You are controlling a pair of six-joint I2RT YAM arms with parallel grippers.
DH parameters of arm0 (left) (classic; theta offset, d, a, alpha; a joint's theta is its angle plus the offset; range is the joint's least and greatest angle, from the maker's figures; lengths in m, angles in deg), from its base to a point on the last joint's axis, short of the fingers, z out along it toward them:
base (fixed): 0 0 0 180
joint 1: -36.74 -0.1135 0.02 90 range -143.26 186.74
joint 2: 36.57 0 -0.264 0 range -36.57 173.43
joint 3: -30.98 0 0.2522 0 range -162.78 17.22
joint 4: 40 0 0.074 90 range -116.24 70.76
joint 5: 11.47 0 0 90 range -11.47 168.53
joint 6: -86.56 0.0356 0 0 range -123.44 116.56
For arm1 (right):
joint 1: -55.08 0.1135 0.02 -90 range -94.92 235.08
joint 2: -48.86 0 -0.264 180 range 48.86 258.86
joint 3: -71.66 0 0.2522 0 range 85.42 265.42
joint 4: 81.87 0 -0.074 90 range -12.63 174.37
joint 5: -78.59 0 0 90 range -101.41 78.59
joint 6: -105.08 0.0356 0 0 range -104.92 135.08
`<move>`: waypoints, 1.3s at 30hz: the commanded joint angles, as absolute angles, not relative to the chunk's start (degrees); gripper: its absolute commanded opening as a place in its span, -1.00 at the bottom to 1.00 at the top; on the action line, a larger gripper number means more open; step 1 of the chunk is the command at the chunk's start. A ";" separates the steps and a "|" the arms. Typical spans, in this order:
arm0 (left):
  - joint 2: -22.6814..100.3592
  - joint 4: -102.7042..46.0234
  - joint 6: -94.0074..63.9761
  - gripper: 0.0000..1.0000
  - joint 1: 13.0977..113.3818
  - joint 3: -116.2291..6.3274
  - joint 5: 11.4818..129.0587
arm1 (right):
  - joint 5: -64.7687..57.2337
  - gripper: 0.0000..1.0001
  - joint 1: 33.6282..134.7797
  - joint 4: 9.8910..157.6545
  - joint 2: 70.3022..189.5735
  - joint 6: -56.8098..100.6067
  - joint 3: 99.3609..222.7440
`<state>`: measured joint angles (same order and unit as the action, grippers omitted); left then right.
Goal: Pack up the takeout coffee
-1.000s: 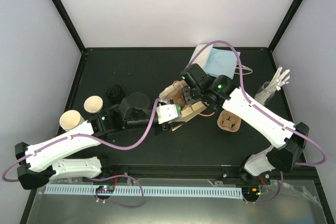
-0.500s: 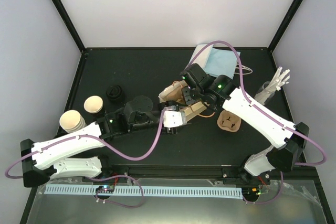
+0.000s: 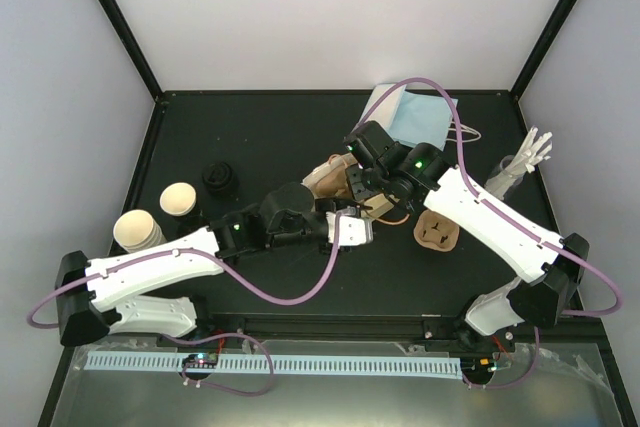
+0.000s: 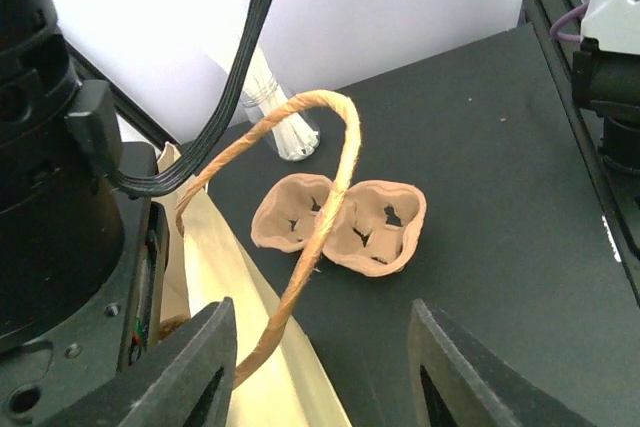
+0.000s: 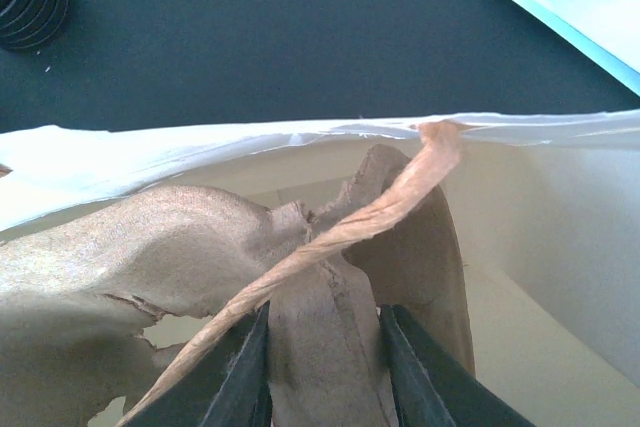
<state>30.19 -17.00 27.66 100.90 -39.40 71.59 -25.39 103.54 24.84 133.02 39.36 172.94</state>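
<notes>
Centrally in the top view, the right gripper (image 5: 325,352) pinches a pulp cup carrier inside the tan paper bag (image 3: 326,176), its jaws nearly together. Low in the left wrist view, the left gripper (image 4: 318,352) stands half open, gripping nothing. The bag's twisted paper handle (image 4: 338,172) arcs up between its fingers. Where the cream paper cup with the black lid sits I cannot tell.

Left hand (image 3: 362,227) is out over mid-counter (image 3: 250,137), tip just beside the tan paper bag (image 3: 325,175). Right hand (image 3: 355,187) reaches into the open bag, holding a pulp cup carrier. Another pulp cup carrier (image 3: 437,232) lies near the right hand, on its right. Blue sheets (image 3: 415,117) are beyond it. Black lid stack (image 3: 220,179) and cream cups (image 3: 180,197) are well left of the left hand.
</notes>
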 commanded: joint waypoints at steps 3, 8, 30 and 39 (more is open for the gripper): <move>31.71 -20.08 29.26 -0.49 101.42 -42.41 71.79 | -25.33 -0.38 103.32 25.26 131.39 38.80 174.54; 31.39 -17.27 29.77 -0.97 101.87 -43.33 67.42 | -26.31 -0.38 103.22 25.15 131.56 38.64 174.70; 25.06 -20.97 9.58 -0.01 103.35 -41.52 66.30 | -30.84 -0.38 103.47 28.36 128.49 36.14 167.69; 13.68 -13.30 -6.76 0.46 100.14 -43.22 81.69 | -28.59 -0.38 104.08 29.00 127.16 32.51 165.11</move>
